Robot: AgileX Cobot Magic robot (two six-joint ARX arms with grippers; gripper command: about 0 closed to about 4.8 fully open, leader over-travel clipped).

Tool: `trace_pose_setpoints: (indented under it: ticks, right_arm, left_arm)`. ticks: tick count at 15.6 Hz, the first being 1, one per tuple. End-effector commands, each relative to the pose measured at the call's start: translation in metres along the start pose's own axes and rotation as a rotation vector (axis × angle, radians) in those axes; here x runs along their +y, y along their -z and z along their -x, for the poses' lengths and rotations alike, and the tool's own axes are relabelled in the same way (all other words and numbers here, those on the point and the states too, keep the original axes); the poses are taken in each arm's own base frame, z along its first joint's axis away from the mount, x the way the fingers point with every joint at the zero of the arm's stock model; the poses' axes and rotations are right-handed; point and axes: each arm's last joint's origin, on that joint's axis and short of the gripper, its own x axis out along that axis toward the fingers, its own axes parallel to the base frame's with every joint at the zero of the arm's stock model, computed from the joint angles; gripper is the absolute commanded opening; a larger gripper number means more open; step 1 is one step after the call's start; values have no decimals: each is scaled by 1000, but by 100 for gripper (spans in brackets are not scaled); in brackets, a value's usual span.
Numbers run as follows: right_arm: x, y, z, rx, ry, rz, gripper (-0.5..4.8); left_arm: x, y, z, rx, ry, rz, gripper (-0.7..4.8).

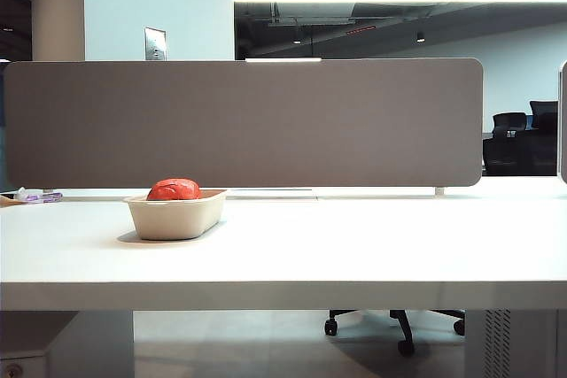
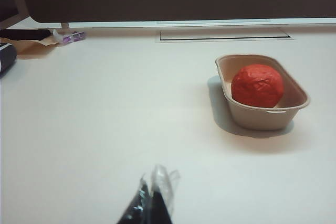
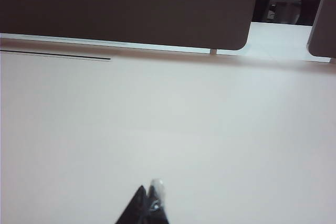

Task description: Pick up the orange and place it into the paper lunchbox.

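**Orange already boxed**

The orange (image 2: 257,85) sits inside the paper lunchbox (image 2: 252,118) on the desk (image 1: 372,245). The left gripper (image 2: 153,200) and right gripper (image 3: 148,202) hover apart from it, fingers closed, empty. The task looks finished; nothing more seems needed.

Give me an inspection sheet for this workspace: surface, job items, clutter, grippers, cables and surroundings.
Surface: white table, bare apart from the items below.
Job's things: orange sits inside the paper lunchbox, on the left side of the exterior view.
Clutter: small purple item and brown paper at the far left edge by the divider.
Grippers: left gripper shut, empty, low over bare table short of the lunchbox; right gripper shut, empty, over bare table.
Cables: nothing seen.
Surroundings: grey divider panel behind the table; office chairs beyond.
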Motion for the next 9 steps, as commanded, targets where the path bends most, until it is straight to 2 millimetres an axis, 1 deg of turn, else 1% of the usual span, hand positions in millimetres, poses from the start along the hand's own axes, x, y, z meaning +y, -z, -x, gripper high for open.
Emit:
trace_pose_setpoints:
  ticks: [1,2,3,6,7,9]
  right_arm:
    - [-2,0,0,-5,67,6,-5]
    - [-6,0,0,-7,124,-55,-5]
    - [-6,0,0,-9,125,-104,-5]
    - [-6,0,0,-8,109,-98,-5]
    - [-5,0,0,-8,46,-97,-5]
    - [-8,0,-1,-9,64,-97,-5]
  left_arm:
    - [0,0,0,-7,1,-4,-1]
    - [0,0,0,-7,1,-4,-1]
    - [0,0,0,-7,1,-4,-1]
    - [0,0,0,-7,1,-4,-1]
    - [0,0,0,-7,1,-4,-1]
    - [0,0,0,-7,1,-4,-1]
